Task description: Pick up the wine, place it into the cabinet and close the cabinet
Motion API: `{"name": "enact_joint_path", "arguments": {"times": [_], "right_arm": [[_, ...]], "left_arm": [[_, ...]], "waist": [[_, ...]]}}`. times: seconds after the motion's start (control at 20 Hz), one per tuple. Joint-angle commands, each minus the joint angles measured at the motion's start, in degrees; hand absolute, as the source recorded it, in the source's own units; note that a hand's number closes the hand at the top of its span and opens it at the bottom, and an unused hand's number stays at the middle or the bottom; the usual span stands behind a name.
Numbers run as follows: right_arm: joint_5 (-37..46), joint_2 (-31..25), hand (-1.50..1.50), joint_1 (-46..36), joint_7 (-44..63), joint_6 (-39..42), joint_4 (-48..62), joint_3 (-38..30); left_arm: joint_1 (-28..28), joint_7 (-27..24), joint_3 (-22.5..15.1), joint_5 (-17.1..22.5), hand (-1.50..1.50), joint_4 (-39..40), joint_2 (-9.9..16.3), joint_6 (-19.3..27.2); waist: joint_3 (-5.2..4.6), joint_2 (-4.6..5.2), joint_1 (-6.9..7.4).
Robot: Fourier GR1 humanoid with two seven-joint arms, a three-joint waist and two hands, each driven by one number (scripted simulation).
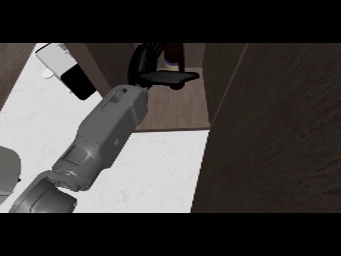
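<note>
Left hand, at top centre, reaches into the cabinet with fingers curled round the wine, mostly hidden. Best to set the bottle upright on the shelf floor, clear of the open door at right, before letting go.

Before us the white marble counter meets the dark wooden cabinet. Inside it, our left hand has the dark wine bottle just behind. The cabinet's tall wooden door stands to the right.

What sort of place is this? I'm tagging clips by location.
Probably a kitchen: a pale marbled counter, a dark wooden cabinet standing open on it, and a wine bottle inside.
</note>
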Motion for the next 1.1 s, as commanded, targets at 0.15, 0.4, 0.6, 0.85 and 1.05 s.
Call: {"name": "enact_joint_path", "arguments": {"times": [0.15,0.4,0.6,0.85,1.05], "right_arm": [[-1.36,-1.40,-1.50,3.97,3.91,-0.30,-10.78,0.57],[-0.40,-2.23,-1.50,3.82,5.85,-1.42,-12.37,0.55],[-2.01,-2.01,-1.50,5.95,2.79,-1.57,-12.35,0.24],[-2.20,-1.75,-1.50,3.76,4.08,-1.62,-10.65,-0.63],[0.06,-2.81,-1.50,5.16,5.13,-2.65,-13.29,0.86]], "left_arm": [[9.11,0.03,-4.83,3.70,-1.50,-8.72,-0.07,-4.71],[15.01,2.95,-9.27,5.92,-1.50,-16.52,-0.07,-5.46],[22.81,3.34,-12.76,7.74,-1.50,-24.16,-0.07,-2.83],[30.17,6.34,-19.00,7.32,-1.50,-35.66,-0.07,0.90],[38.46,7.80,-19.52,5.84,-1.50,-43.58,0.69,1.10]], "waist": [[-0.01,-0.54,1.06],[-0.07,-0.88,2.19],[0.02,-1.21,2.31],[0.02,-0.54,2.56],[0.00,-0.64,2.53]]}}
